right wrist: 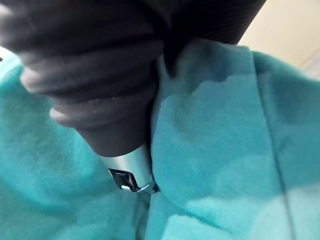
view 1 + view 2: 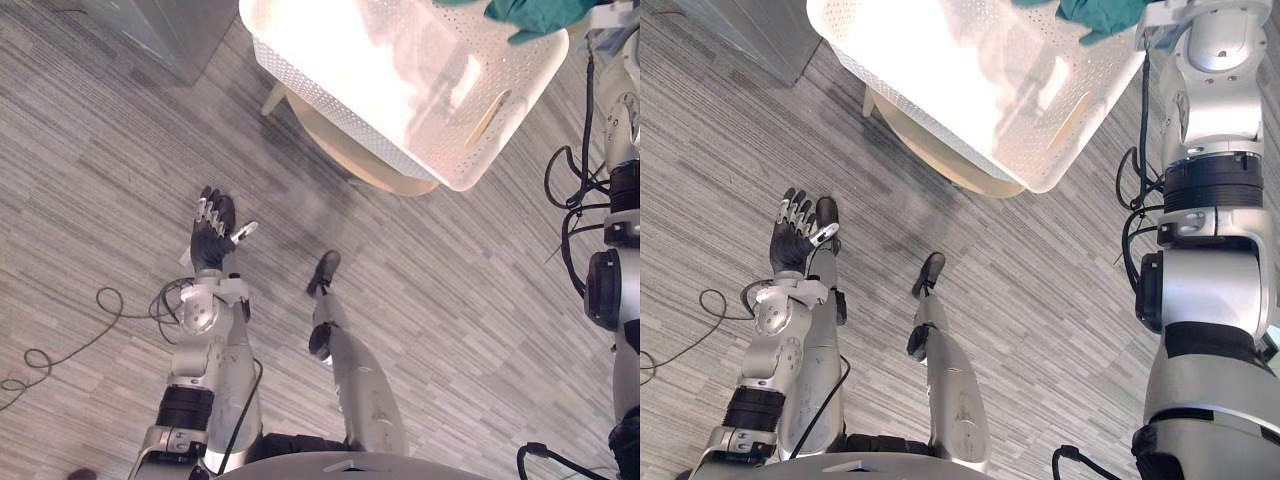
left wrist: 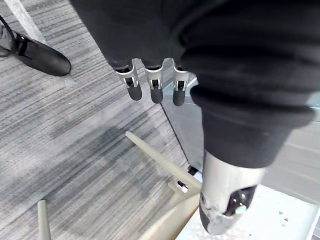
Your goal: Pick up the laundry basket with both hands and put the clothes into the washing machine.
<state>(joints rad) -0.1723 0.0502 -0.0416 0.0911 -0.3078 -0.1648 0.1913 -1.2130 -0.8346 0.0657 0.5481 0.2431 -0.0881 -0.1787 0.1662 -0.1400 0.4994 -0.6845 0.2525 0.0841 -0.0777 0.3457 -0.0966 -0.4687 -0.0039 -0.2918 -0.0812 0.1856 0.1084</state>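
Your right hand (image 1: 131, 166) is buried in the soft teal garment (image 2: 535, 15) at the basket's far corner, fingers closed on the cloth. Lift slowly so the limp knit clears the white perforated plastic basket (image 2: 400, 100). Left hand (image 2: 212, 232) hangs released over striped grey carpet (image 2: 90, 180).

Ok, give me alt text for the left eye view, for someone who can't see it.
A white perforated laundry basket fills the top, over a pale wooden stool, with teal clothes at its far right corner. Below, the robot's left hand is open above grey carpet, apart from the basket.
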